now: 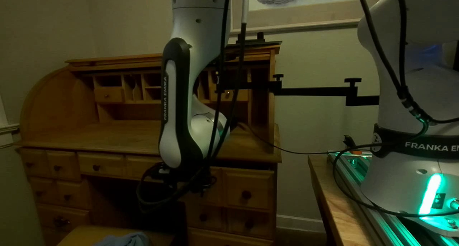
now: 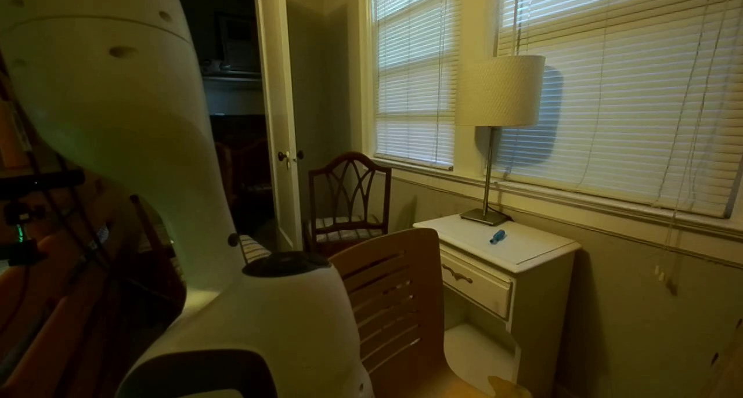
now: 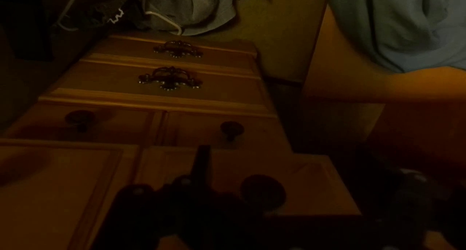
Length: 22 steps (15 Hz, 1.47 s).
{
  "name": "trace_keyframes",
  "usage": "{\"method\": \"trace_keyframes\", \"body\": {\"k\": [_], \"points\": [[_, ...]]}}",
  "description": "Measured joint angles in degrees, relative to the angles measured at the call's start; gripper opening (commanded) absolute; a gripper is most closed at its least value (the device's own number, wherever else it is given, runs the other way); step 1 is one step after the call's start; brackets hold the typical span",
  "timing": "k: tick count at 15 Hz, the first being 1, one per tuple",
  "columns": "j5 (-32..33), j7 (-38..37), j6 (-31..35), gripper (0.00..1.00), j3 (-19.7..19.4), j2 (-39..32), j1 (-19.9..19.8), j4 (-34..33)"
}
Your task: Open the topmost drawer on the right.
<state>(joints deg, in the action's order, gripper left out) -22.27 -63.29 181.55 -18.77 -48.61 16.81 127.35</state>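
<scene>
White-and-black robot arm [image 1: 174, 106] hangs nearest in an exterior view, before a honey-coloured wooden desk [image 1: 118, 135] whose panelled topmost drawer [image 1: 247, 185], at right, stands partly out. In an exterior view, the arm overlaps a slatted wooden chair [image 2: 426, 305]. In the wrist view, the black gripper [image 3: 284, 155] looks wide near the drawer's round knob [image 3: 263, 191].
</scene>
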Motion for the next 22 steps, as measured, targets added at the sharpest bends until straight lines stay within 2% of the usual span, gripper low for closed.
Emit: {"method": "trace_keyframes", "body": {"k": [7,9,10,12,19,22], "points": [[0.0,0.0,0.0,1.0,0.1,-0.7,-2.3,0.0],[0.0,0.0,0.0,0.87,0.0,-0.8,-2.9,0.0],[0.0,0.0,0.0,0.66,0.0,-0.8,-3.2,0.0],[0.0,0.0,0.0,0.61,0.0,-0.8,-3.6,0.0],[0.0,0.0,1.1,0.11,0.3,-0.8,-4.1,-0.4],[0.0,0.0,1.3,0.1,0.4,-0.8,-4.1,-0.6]]}}
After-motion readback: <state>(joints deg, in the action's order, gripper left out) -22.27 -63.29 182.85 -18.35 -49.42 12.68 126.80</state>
